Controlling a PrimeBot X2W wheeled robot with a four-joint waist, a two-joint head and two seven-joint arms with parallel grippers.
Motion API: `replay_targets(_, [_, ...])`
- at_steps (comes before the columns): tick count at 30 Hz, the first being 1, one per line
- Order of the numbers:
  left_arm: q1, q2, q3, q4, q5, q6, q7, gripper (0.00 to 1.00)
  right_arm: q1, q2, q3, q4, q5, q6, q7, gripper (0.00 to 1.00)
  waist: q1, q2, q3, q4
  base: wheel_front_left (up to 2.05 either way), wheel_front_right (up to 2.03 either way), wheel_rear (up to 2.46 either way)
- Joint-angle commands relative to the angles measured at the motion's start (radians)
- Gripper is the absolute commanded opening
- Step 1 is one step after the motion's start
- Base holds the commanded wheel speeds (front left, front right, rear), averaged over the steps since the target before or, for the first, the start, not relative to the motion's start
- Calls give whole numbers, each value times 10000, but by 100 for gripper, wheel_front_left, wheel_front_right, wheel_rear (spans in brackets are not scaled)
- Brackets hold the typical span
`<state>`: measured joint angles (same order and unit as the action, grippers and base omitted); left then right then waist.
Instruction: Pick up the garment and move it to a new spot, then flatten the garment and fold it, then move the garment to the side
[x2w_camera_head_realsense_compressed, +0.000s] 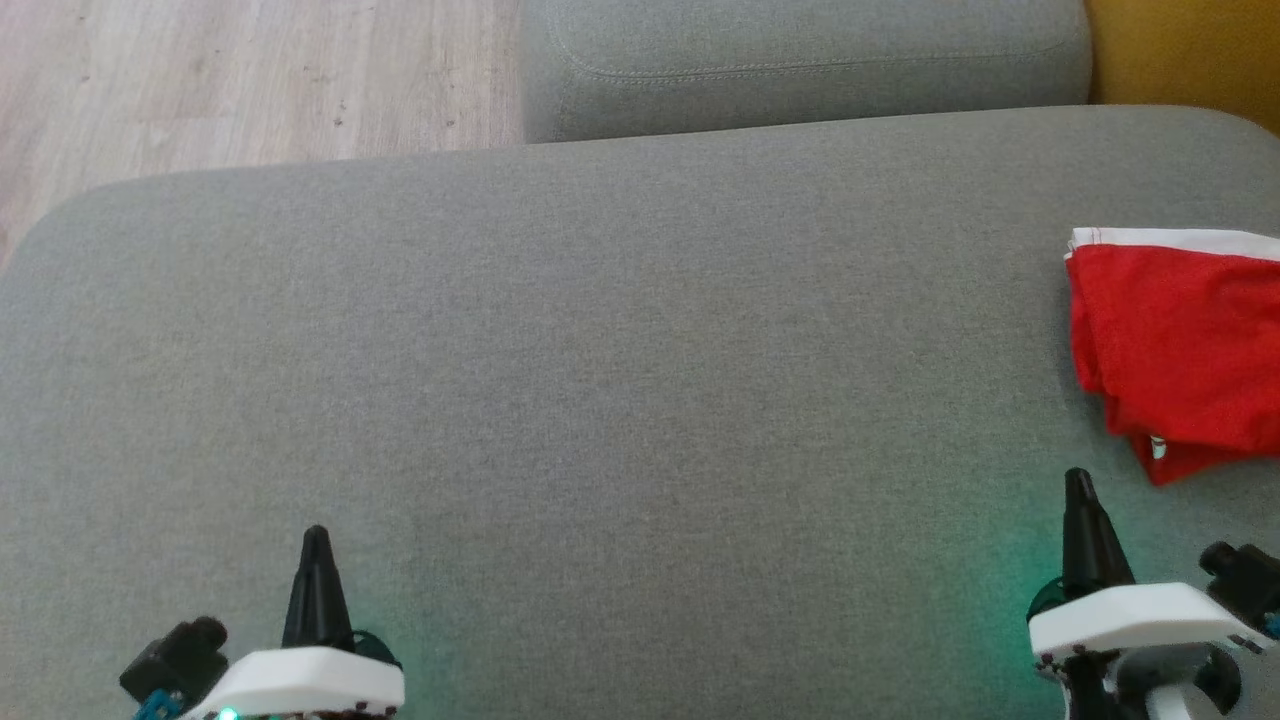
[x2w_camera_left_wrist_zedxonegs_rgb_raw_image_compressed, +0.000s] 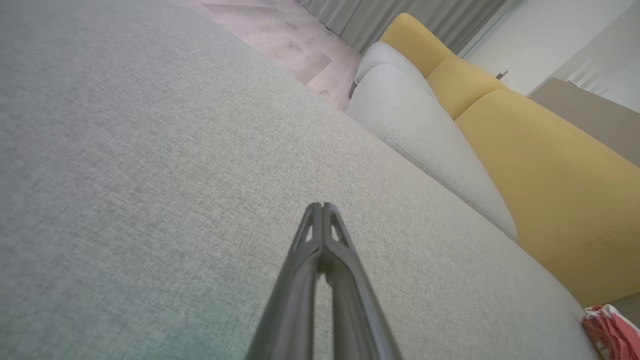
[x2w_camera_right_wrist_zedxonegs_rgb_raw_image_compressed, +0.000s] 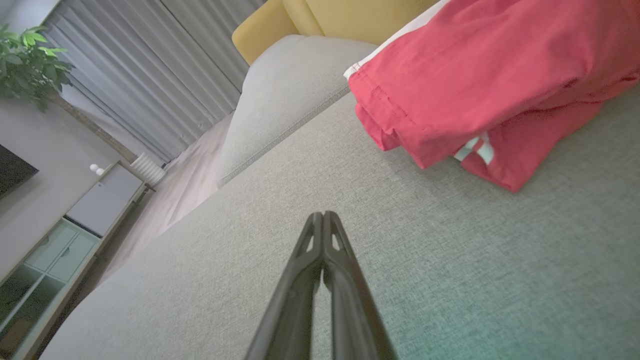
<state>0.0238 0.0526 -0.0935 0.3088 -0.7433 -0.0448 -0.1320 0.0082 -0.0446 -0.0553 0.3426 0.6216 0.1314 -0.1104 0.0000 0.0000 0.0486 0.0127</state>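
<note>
- Two grippers show at the bottom of the head view, and we see only their dark fingers and white housings. The frame's lower edge cuts off the rest of each arm.
- We see the red garment (x2w_camera_head_realsense_compressed: 1180, 340) only in part. In the head view the right edge cuts it off, so we cannot tell how far it reaches that way.
- In the left wrist view only a small red and white corner of the garment (x2w_camera_left_wrist_zedxonegs_rgb_raw_image_compressed: 612, 330) peeks in at the lower right edge.
- In the right wrist view the garment (x2w_camera_right_wrist_zedxonegs_rgb_raw_image_compressed: 480, 75) runs out past the top and right edges. A small pale tag sits at its lower fold, too small for us to read.
- The garment lies folded in layers on the grey seat cushion (x2w_camera_head_realsense_compressed: 600, 350), with a white band along its far edge. It is at the cushion's right side, near the yellow cushion (x2w_camera_head_realsense_compressed: 1190, 50).
- The left gripper (x2w_camera_head_realsense_compressed: 316, 540) is clenched with nothing between its fingers, and its wrist view shows the tips (x2w_camera_left_wrist_zedxonegs_rgb_raw_image_compressed: 322, 206) pressed together above bare fabric. It is well apart from the garment, across the cushion.
- The right gripper (x2w_camera_head_realsense_compressed: 1078, 480) is likewise pinched closed and empty, with its tips (x2w_camera_right_wrist_zedxonegs_rgb_raw_image_compressed: 322, 215) meeting.
- The garment lies ahead of the right gripper and off to its right. It is near but not touching, with a strip of grey fabric between the fingertips and the lowest red fold.
</note>
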Motion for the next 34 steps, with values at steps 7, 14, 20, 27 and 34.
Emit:
replay_targets(7, [-499,144,365,-371,-910,-130,201,0,-576,-30,-40,-415,1022,-3,233,0,0,0,-40,-11,0,0,0])
replay_targets(14, [-578,152,502,-399,-1712,-203,398,0,-634,-33,-96,-471,1905,-4,434,0,0,0,-81,-23,0,0,0])
replay_targets(20, [-646,156,623,-424,-2400,-266,571,0,-685,-35,-143,-520,2666,-4,607,0,0,0,-117,-33,0,0,0])
replay_targets(27, [-725,160,766,-451,-3200,-339,774,0,-744,-38,-198,-576,3554,-4,808,0,0,0,-158,-44,0,0,0])
replay_targets(34, [-805,162,911,-479,-3999,-412,980,0,-802,-41,-253,-633,4442,-5,1009,0,0,0,-200,-56,0,0,0])
